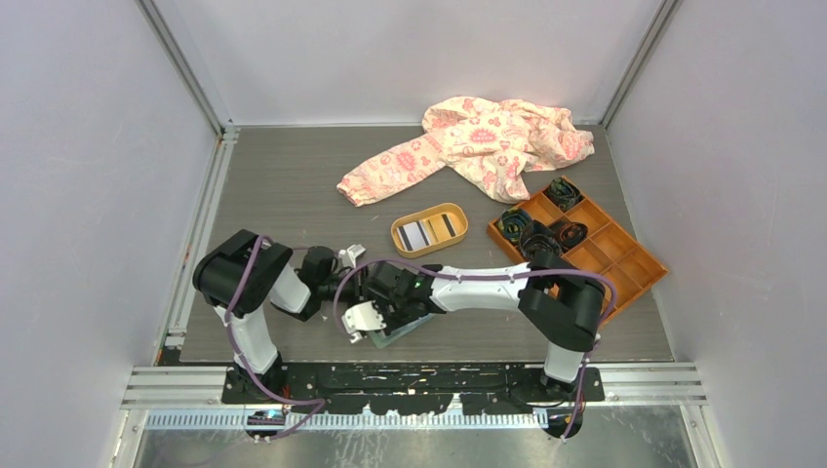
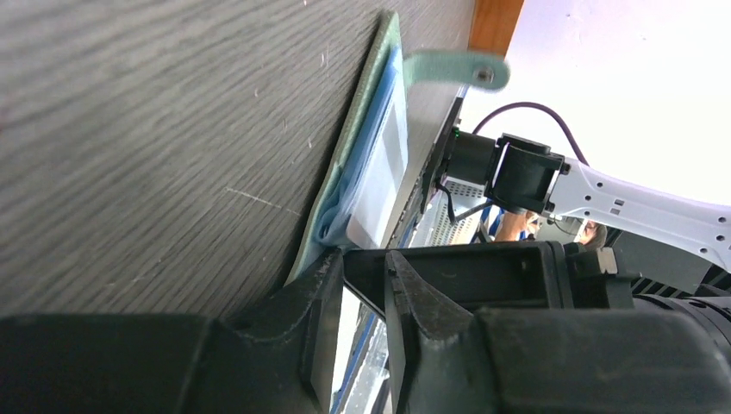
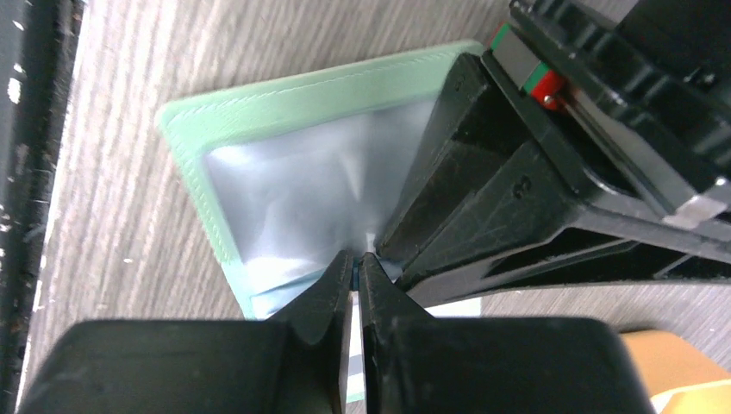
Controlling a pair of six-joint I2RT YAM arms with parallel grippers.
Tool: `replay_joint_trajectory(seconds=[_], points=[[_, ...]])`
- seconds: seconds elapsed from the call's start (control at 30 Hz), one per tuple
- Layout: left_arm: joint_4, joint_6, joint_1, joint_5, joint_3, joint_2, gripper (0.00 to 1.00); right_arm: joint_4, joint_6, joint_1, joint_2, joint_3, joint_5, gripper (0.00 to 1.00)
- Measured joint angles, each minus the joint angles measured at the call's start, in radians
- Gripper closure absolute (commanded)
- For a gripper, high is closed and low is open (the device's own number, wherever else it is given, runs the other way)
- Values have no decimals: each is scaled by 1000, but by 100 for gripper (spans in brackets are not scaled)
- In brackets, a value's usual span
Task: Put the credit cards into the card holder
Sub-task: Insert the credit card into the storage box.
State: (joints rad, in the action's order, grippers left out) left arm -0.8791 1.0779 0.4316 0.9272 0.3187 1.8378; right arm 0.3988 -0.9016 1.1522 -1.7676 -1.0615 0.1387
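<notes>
Right gripper [image 3: 355, 263]: jaws all but closed, pinching a thin white edge, apparently a credit card [image 2: 384, 164].

The right wrist view shows this edge only as a sliver between the pads. The left wrist view shows the card's flat white face, lying in the clear pocket of the card holder [image 3: 259, 103].

Directly ahead of the right fingertips, the holder lies open on the table [image 1: 293, 185], its pale green stitched border framing the clear window.

Left gripper [image 2: 362, 263]: it enters from the left of the right fingertips and its tips meet the same pocket. Its own camera shows a narrow gap between the jaws at the holder's near end. Neither wrist view shows whether they grip the holder.

Only the left wrist view shows the snap tab [image 2: 452, 67], standing clear of the holder's far edge.

The top view shows what lies beyond both grippers:
- an orange oval tray [image 1: 395, 234] just past them, holding striped cards [image 1: 421, 234];
- an orange compartmented box [image 1: 624, 268] far to their right;
- a pink patterned garment [image 1: 488, 141] at the table's far side.
</notes>
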Motion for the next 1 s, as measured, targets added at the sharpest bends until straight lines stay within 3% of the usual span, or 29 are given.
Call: replay_joint_trajectory(seconds=[0.37,0.6,1.0], points=[[7,-5,-2,-38,9,-21,70,2,-35,-48,19,18,-4,87],[71,-16,-5,-94,18,-78,67,12,-31,-94,26,17,10,81],[549,-162,-6,-240,51,-483,68,125,127,-340,102,-39,354,63]])
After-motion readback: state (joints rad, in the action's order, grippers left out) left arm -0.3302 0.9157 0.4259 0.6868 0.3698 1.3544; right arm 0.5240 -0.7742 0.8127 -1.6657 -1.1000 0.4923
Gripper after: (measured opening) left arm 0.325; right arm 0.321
